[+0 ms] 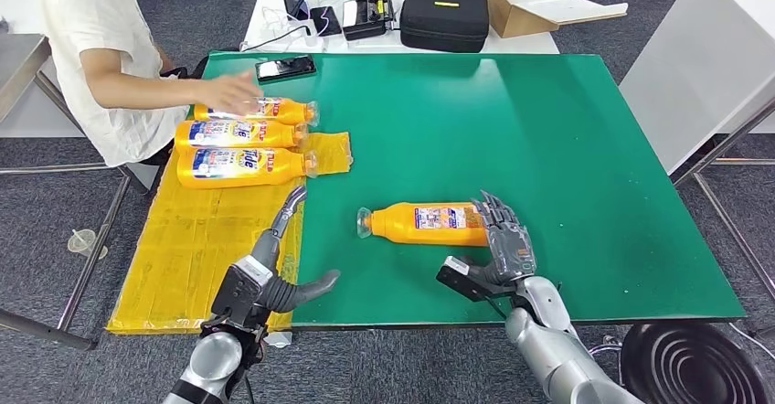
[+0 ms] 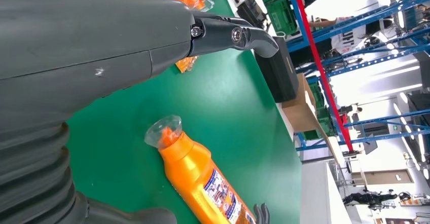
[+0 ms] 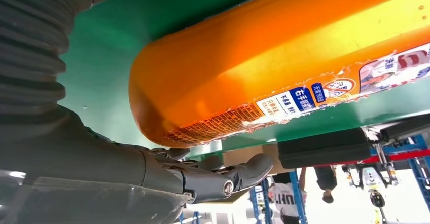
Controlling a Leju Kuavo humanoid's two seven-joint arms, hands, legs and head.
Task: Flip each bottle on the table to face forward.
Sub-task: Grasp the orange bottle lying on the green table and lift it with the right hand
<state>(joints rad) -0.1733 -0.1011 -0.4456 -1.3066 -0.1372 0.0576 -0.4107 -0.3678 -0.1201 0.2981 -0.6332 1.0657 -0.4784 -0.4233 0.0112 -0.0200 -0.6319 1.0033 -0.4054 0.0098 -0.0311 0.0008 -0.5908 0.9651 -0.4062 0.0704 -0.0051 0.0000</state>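
Beside the bottle (image 1: 429, 224), right hand (image 1: 507, 247).

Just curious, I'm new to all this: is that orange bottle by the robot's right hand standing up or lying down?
Lying down. The orange bottle rests on its side on the green table, cap end pointing toward the robot's left.

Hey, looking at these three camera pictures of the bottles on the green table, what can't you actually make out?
- Head view: the right hand covers the base of the lone bottle; whether it grips or merely touches is unclear.
- Head view: label print on the three bottles is too small to read.
- Head view: the person's hand is motion-blurred over the farthest one.
- Right wrist view: the bottle's cap end is cut off by the picture's edge.
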